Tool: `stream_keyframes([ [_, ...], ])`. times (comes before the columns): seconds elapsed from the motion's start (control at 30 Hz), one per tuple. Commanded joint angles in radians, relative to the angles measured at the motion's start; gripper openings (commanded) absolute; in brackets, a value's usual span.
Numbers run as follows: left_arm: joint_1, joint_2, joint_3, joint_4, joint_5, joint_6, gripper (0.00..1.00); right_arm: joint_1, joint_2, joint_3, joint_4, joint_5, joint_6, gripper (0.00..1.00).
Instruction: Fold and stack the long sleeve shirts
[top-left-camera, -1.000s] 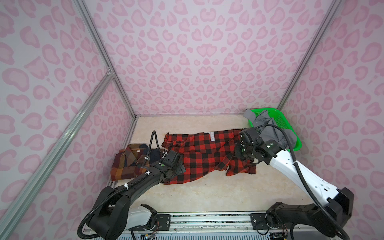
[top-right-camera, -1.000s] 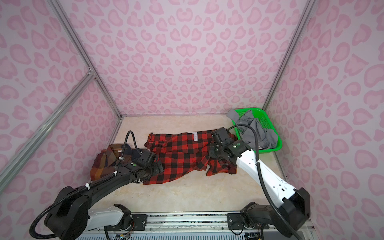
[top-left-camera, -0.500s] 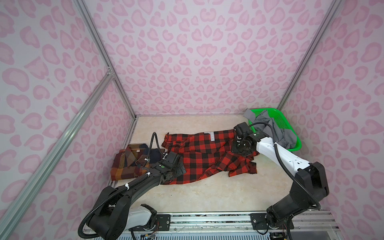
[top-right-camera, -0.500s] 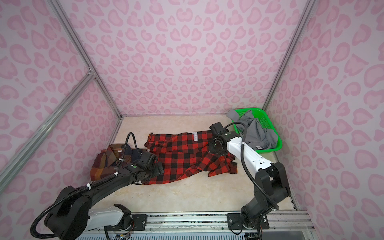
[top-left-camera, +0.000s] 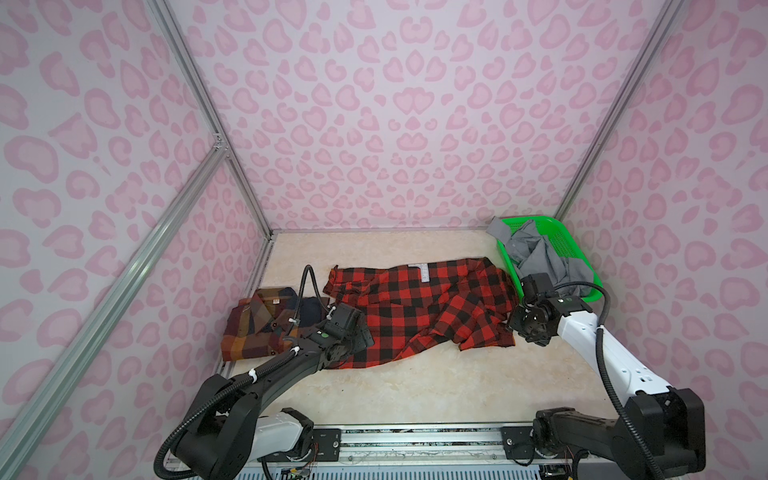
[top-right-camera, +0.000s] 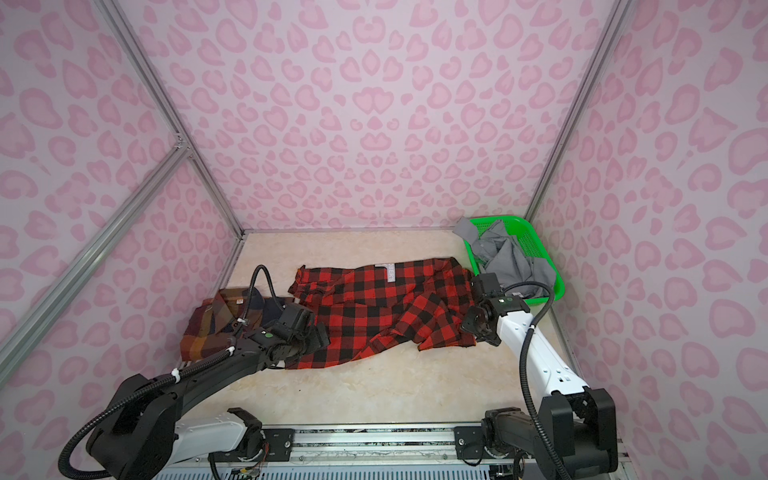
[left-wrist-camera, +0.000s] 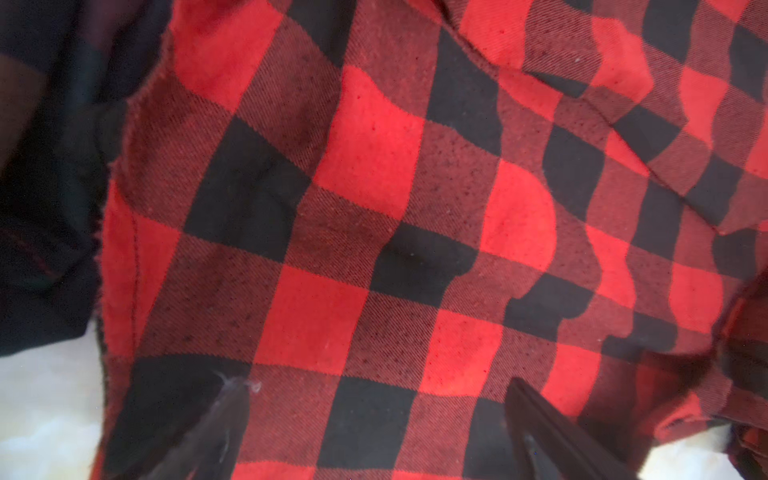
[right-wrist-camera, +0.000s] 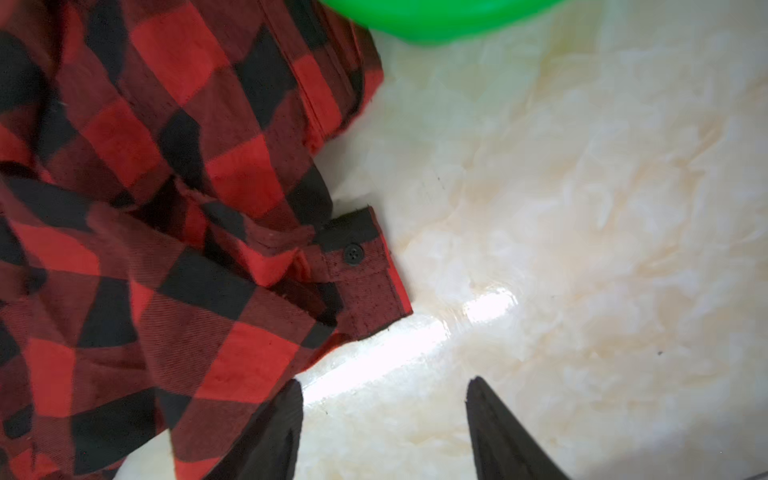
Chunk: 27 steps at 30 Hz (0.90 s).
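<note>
Pink heart-print walls (top-left-camera: 395, 124) box in a pale marbled table (top-left-camera: 415, 386). Flannel (top-left-camera: 419, 307), red-black check, lies spread but rumpled mid-table w/ one sleeve thrown across the body. Its buttoned cuff (right-wrist-camera: 361, 270) rests on bare table. Grey label (top-left-camera: 423, 273) at the far edge has lettering, too small to read. L claw (left-wrist-camera: 376, 384) hangs over the flannel's left part, fingers spread wide, pinching nothing. R claw (right-wrist-camera: 385, 381) sits just off the flannel's right edge above bare table, fingers apart, nothing btwn them. Plaid shirt (top-left-camera: 257, 328), folded, lies at the table's left edge, just beside the flannel. L arm's cable (top-left-camera: 308, 267) arcs over it. Grey shirt (top-left-camera: 540, 257) is bunched in the green basket (top-left-camera: 559, 239) in the far right corner, spilling over the rim. Basket stands just beside the flannel's right end.
</note>
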<state>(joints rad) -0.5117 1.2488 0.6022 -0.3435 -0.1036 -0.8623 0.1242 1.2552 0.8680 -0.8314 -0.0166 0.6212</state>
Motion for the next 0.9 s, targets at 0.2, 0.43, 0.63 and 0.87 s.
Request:
stream_keyframes([
  [0.2,0.001,-0.038,-0.016,0.003,-0.005,-0.001,0.97,-0.004,0.124,-0.109,0.158,-0.023,0.035,0.54],
  [0.43,0.001,-0.037,-0.017,0.003,-0.008,-0.003,0.97,-0.005,0.207,-0.116,0.225,0.016,0.049,0.46],
  [0.63,0.001,-0.032,-0.013,0.005,-0.008,-0.002,0.97,-0.005,0.233,-0.130,0.268,0.045,0.047,0.33],
  [0.87,0.001,-0.034,-0.017,0.009,-0.007,-0.004,0.97,-0.006,0.211,-0.162,0.296,0.041,0.010,0.06],
])
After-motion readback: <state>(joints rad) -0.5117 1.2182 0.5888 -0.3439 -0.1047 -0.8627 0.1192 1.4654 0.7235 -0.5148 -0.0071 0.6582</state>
